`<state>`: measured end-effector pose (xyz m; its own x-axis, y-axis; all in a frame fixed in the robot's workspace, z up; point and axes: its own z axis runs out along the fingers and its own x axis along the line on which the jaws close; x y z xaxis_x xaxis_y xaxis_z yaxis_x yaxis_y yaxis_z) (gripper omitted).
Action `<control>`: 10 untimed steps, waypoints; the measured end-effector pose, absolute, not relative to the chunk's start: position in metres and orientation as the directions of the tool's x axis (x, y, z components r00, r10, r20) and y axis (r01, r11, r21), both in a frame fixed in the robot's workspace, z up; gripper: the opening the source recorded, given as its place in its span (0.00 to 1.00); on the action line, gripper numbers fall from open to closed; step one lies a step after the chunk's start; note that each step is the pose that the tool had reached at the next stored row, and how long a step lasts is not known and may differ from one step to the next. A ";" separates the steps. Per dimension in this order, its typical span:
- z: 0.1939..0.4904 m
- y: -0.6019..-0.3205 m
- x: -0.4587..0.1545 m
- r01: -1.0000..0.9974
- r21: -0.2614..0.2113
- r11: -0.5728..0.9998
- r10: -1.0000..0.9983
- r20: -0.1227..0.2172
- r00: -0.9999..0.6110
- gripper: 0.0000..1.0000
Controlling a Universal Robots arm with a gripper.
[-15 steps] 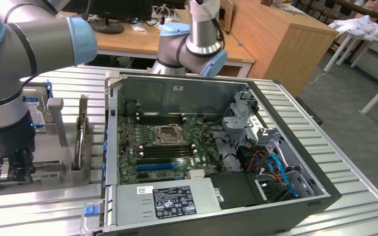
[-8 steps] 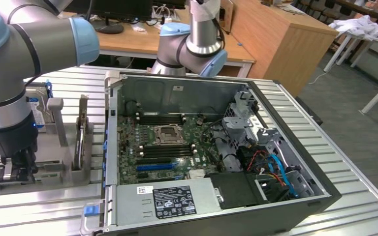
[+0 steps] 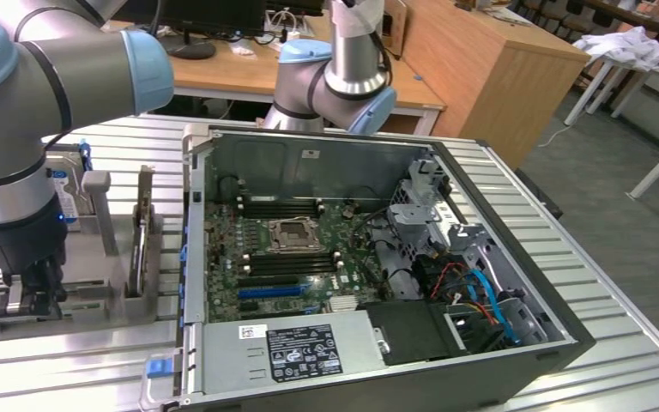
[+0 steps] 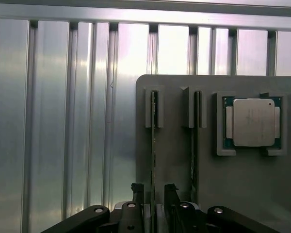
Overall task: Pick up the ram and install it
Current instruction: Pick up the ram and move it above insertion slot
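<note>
A grey holder (image 4: pixel 208 194) lies on the ribbed metal worktop (image 4: pixel 48 121), towards the edge on the exterior view's left, beside an open computer case (image 3: pixel 541 360). Two slots in the holder each carry a stick standing on edge. The ram (image 4: pixel 154 145) is in the slot farther from the processor (image 4: pixel 253 122), which sits in a square recess just beside the second stick (image 4: pixel 195 141). The gripper (image 4: pixel 153 191) is spread open, one finger on either side of the ram, not clamped on it. Inside the case lie a motherboard (image 3: pixel 306 257) and a black-and-white label (image 3: pixel 303 348) whose print is too small to read.
</note>
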<state>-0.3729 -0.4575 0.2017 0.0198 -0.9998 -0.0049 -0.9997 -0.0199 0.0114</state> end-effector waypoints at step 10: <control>0.202 -0.457 -0.373 -1.000 0.012 -0.020 -1.000 -0.005 0.020 0.30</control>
